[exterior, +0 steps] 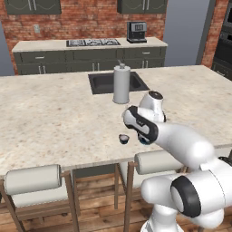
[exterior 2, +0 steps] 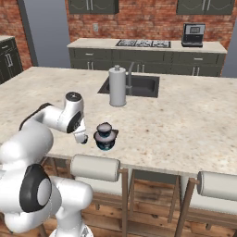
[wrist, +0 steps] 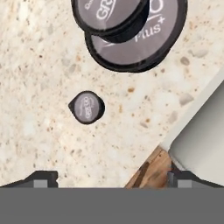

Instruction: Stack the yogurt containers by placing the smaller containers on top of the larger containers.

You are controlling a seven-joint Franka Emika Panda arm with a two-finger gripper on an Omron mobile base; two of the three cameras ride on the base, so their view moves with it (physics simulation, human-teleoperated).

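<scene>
The widest yogurt container [wrist: 151, 46], dark with a pale lid and a blue base [exterior 2: 105, 143], stands near the counter's front edge. A mid-sized container [wrist: 107, 13] sits on top of it [exterior 2: 104, 128]. The tiny container [wrist: 86, 107] stands alone on the counter [exterior: 123, 138], just left of that stack. My gripper [wrist: 111, 179] hovers above the counter beside the tiny cup. It is open wide, with nothing between its fingertips [wrist: 41, 178]. In the left base view my forearm hides most of the stack, and a bit of blue base [exterior: 144, 141] peeks out.
A tall grey cylinder with a knob [exterior: 121, 84] [exterior 2: 117, 86] stands by the sink [exterior: 97, 84] at mid-counter. Padded stools [exterior: 32, 179] [exterior 2: 95, 167] line the front edge, and one [wrist: 201, 144] lies just below the gripper's right side.
</scene>
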